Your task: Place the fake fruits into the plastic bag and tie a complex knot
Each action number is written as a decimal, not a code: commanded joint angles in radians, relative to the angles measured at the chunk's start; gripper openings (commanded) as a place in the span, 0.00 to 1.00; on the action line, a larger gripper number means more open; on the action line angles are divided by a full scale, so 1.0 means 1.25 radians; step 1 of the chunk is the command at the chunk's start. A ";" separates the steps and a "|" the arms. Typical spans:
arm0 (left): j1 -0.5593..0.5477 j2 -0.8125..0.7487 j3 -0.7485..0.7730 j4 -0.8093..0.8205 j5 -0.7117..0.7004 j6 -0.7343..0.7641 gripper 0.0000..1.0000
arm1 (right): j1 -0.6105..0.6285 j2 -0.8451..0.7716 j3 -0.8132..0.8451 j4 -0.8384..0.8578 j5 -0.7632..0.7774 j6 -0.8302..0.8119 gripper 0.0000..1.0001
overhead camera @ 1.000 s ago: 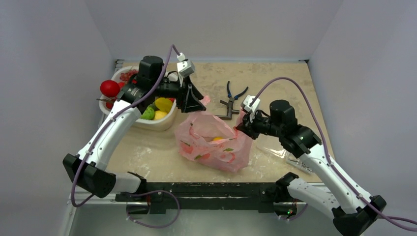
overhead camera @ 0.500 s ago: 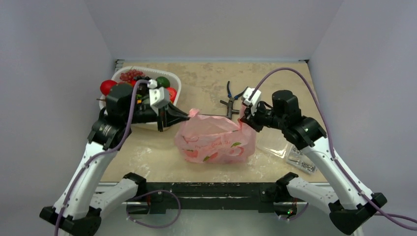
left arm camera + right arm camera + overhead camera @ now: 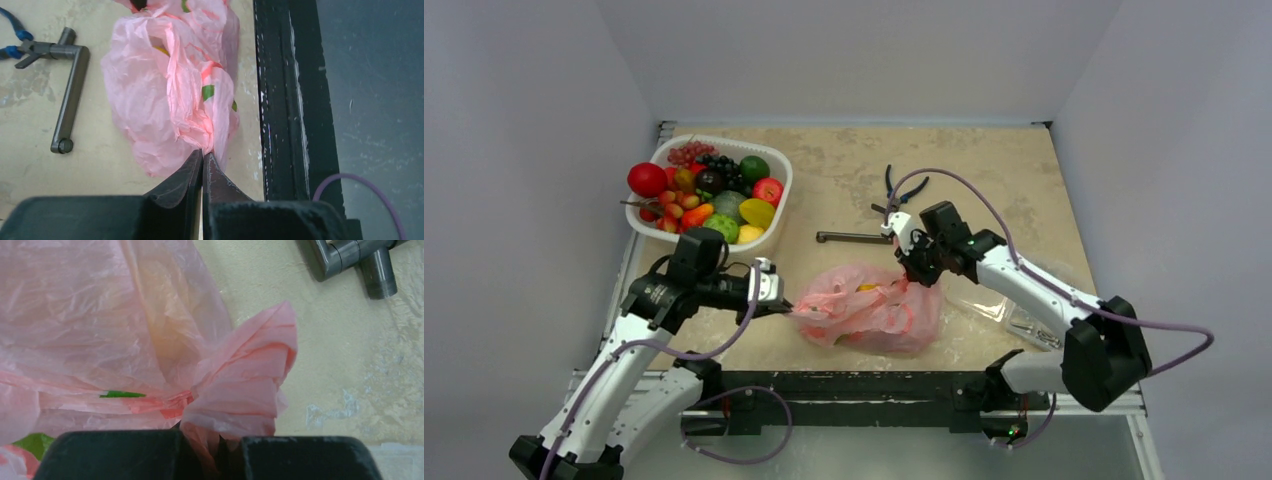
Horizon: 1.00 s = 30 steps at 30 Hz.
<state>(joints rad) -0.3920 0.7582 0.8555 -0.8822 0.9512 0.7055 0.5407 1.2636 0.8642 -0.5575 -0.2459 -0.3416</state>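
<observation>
The pink plastic bag point(image 3: 869, 318) lies slumped near the table's front edge, with a yellow fruit point(image 3: 867, 288) showing through its top. My left gripper point(image 3: 789, 308) is shut on the bag's left edge, with the film bunched at its tips in the left wrist view point(image 3: 202, 152). My right gripper point(image 3: 911, 273) is shut on the bag's right edge, and a crumpled tail of film point(image 3: 245, 385) fans out above its jaws point(image 3: 215, 440). The other fake fruits point(image 3: 714, 190) fill a white basket point(image 3: 776, 225) at the back left. No knot shows.
A grey metal handle point(image 3: 854, 237) and blue-handled pliers point(image 3: 902, 190) lie behind the bag. A clear bag of hardware point(image 3: 1024, 320) lies right of it. The black front rail point(image 3: 280, 100) runs close beside the bag.
My left gripper has swung from beside the basket down toward the front edge, pulling the bag's left edge with it. My right gripper has moved down and left. The bag has sunk and flattened.
</observation>
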 commanded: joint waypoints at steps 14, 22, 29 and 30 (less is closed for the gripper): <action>-0.034 0.058 0.206 0.238 -0.102 -0.392 0.00 | -0.061 -0.127 0.269 -0.031 -0.070 -0.018 0.91; -0.034 0.047 0.209 0.316 -0.091 -0.489 0.00 | -0.023 -0.220 0.383 -0.064 -0.251 0.088 0.96; -0.035 0.029 0.185 0.382 -0.096 -0.557 0.00 | 0.135 -0.158 0.311 0.093 -0.291 0.153 0.89; -0.035 0.026 0.180 0.389 -0.096 -0.558 0.00 | 0.158 -0.149 0.304 0.108 -0.276 0.141 0.88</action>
<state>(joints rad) -0.4332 0.8089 1.0920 -0.4900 0.8314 0.0792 0.6678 1.0145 1.2884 -0.5144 -0.5613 -0.2001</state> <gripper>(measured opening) 0.009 0.897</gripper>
